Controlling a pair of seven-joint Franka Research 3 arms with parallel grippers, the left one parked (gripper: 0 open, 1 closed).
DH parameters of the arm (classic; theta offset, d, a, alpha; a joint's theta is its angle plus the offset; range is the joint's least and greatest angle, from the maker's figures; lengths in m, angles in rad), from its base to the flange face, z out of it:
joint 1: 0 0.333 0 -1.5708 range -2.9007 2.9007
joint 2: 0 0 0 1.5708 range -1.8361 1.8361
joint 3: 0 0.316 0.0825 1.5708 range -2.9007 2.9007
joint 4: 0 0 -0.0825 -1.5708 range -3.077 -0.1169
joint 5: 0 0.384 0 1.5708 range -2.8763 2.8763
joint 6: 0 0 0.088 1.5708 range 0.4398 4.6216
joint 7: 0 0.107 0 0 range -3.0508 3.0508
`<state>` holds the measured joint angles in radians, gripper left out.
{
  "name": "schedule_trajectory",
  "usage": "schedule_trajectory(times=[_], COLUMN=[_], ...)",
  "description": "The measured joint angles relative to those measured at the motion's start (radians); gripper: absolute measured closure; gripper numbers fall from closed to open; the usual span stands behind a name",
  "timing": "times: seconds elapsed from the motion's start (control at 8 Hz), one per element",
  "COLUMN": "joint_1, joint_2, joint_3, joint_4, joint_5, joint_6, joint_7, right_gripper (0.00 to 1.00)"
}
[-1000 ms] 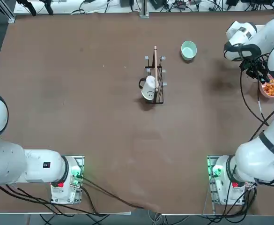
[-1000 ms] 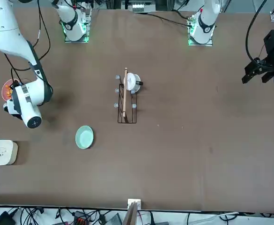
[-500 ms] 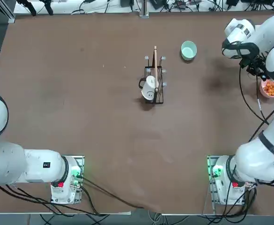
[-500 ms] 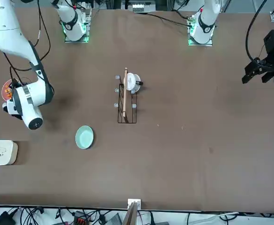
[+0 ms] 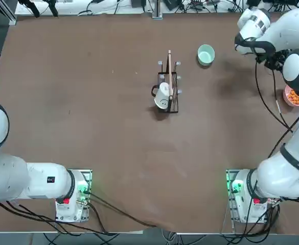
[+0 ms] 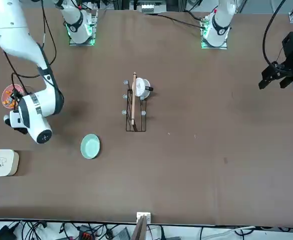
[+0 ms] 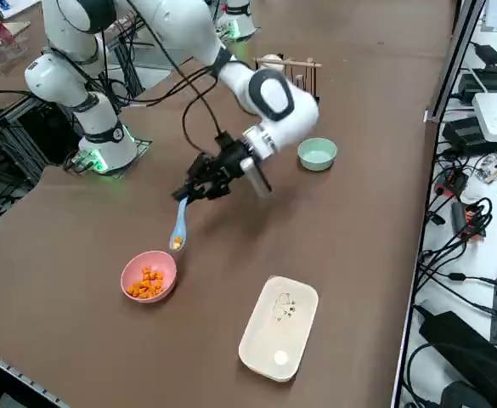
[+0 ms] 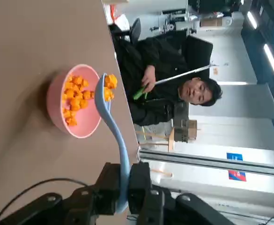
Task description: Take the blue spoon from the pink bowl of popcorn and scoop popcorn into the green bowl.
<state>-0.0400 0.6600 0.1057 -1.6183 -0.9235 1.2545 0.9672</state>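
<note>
Tool clamped on the blue spoon's handle, its bowl loaded with popcorn and just beside the pink bowl. Best carry it level and unhurried towards the green bowl, tipping only once the load is right over that opening.

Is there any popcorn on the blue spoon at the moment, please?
Yes, orange pieces sit in the blue spoon, which the right gripper grips by its handle.
</note>
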Motion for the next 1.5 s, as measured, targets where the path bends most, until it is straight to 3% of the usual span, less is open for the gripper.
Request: schedule_trajectory(times=[0.88, 1.5], joint_1=[0.337, 0.511], joint_2=[0.021, 0.093], joint_3=[0.008, 0.011], joint_4=[0.171, 0.292], joint_5=[0.016, 0.089], joint_6=[-0.053, -0.068], joint_7=[-0.004, -0.005], right_gripper=[0.87, 0.87])
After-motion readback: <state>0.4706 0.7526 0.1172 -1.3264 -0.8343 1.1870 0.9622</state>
